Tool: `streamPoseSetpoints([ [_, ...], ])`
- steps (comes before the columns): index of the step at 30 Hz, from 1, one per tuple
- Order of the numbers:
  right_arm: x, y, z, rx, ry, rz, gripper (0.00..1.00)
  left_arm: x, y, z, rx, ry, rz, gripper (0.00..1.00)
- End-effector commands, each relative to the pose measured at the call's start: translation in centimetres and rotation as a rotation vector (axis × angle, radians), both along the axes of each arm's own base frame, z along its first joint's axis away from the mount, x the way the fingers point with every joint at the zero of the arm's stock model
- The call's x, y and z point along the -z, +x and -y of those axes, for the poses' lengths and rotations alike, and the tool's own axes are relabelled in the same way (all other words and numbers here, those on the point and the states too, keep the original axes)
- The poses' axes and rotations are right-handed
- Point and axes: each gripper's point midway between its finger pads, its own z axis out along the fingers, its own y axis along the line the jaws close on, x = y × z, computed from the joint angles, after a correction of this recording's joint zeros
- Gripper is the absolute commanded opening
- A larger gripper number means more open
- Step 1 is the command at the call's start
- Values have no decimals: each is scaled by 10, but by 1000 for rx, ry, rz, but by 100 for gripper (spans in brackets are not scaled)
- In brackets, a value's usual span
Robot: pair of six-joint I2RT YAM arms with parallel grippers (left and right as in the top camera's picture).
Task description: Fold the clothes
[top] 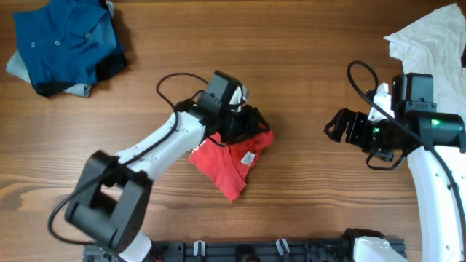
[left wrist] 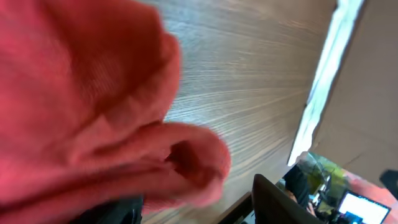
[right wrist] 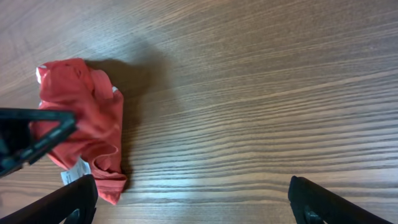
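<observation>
"Two hands at work; what does each do?"

"Left hand [top: 246,122] hovers part open over the red T-shirt [top: 227,166] at the bunched edge nearest it; the rest of the cloth lies crumpled below that hand on the counter [top: 306,211]; from its wrist, blurred red folds fill most of the view and hide the fingers."

"And the other?"

"Right hand [top: 338,126] has its fingers [right wrist: 71,199] spread wide over bare wood; the shirt lies ahead of it, well apart."

"Anything else?"

"A pale label [top: 248,158] on the shirt, just under the left hand; blue garments [top: 65,44] well off to that hand's left; a white garment [top: 429,36] behind the right hand, near its arm."
</observation>
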Motion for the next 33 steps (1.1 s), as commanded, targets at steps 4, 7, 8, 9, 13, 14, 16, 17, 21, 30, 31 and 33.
streamPoseSetpoints([
  [4, 30, -11, -3, -19, 16, -55, 99, 21, 2, 48, 33, -60, 35, 56],
  [7, 36, -14, -3, -16, 19, -71, 99, 10, -5, 75, 62, -110, 92, 56],
  [8, 36, -14, -3, -16, 19, -70, 99, 13, -7, 79, 50, -89, 104, 56],
  [9, 36, -14, -3, -15, 19, -71, 99, 15, -10, 82, 43, -67, 118, 56],
  [13, 36, -14, -3, -16, 19, -70, 99, 10, -17, 94, 75, -97, 139, 70],
  [14, 36, -14, -3, -16, 19, -69, 99, 8, -18, 96, 83, -109, 137, 71],
  [16, 36, -14, -3, -16, 19, -70, 99, 3, -21, 99, 102, -134, 132, 68],
  [17, 36, -14, -3, -16, 20, -71, 99, -3, -21, 101, 114, -157, 131, 65],
  [21, 36, -14, -3, -17, 19, -70, 99, -59, -7, 96, 176, -237, 219, 65],
  [30, 36, -13, -3, -16, 19, -69, 99, -126, 45, -73, -9, 36, 270, 63],
  [31, 36, -13, -3, -16, 19, -66, 99, -115, 47, -90, -32, 80, 239, 62],
  [33, 35, -11, -5, -18, 28, -56, 99, -93, 47, -109, -49, 127, 168, 62],
])
